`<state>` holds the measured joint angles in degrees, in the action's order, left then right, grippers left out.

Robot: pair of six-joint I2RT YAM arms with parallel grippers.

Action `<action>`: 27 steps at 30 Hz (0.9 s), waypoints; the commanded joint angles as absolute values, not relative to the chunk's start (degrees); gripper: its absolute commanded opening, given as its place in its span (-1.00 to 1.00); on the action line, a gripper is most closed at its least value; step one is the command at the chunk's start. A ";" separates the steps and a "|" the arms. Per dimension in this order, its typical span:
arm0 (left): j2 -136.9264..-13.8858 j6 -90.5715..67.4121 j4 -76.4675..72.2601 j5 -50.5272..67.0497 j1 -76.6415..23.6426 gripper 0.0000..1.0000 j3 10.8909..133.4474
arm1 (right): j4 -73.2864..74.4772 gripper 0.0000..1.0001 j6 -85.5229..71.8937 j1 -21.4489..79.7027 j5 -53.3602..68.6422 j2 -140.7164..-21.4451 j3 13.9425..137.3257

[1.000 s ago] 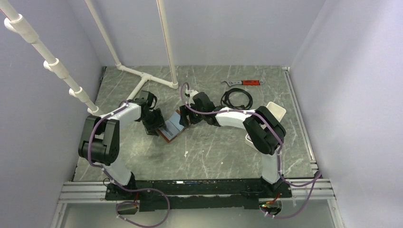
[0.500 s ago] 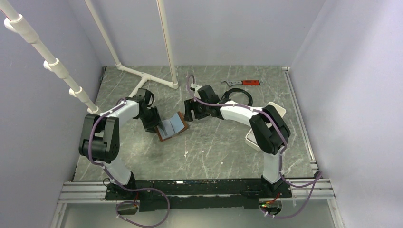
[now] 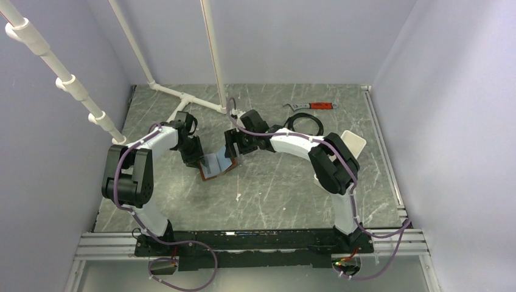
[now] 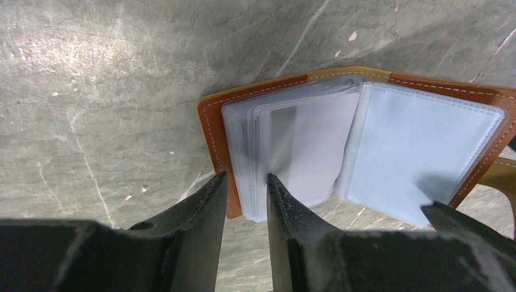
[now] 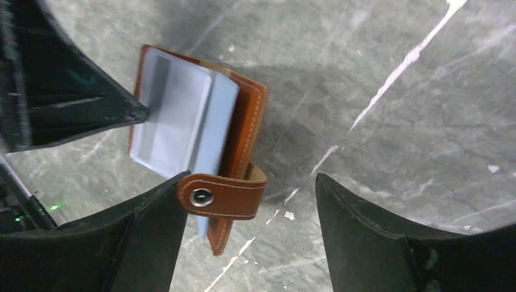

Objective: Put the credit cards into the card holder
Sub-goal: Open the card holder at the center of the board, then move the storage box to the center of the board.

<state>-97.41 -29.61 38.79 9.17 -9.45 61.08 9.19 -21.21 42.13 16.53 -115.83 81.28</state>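
The card holder [image 3: 218,164], brown leather with clear plastic sleeves, lies open on the table between both arms, its halves raised in a V. My left gripper [image 4: 246,176] is shut on its left side: one finger is outside the brown cover [image 4: 210,121], the other presses the sleeve stack [image 4: 304,146]. My right gripper [image 5: 252,177] stands open at the holder's right edge, with the snap tab [image 5: 222,196] resting against its left finger. A grey strip [image 4: 283,137] shows through one sleeve; I cannot tell whether it is a card. No loose credit cards are in view.
A white tray [image 3: 355,141] sits at the right, partly behind the right arm. A black cable coil [image 3: 303,126] and a red-handled wrench [image 3: 316,106] lie at the back. White pipes [image 3: 182,97] cross the back left.
The left jaws have narrowed onto the holder's left flap. The right gripper drew back to the right, then returned left to the holder's tab. The holder now folds up more steeply.
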 commanded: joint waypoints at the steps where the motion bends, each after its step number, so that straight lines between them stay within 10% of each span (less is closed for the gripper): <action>1: -98.54 -28.21 40.61 7.09 -9.11 -0.30 61.91 | 9.80 0.46 -22.76 43.05 12.84 -116.19 82.37; 27: -86.82 -23.46 42.83 10.44 -13.37 0.64 70.10 | 21.38 0.64 -18.23 31.51 2.38 -89.28 70.40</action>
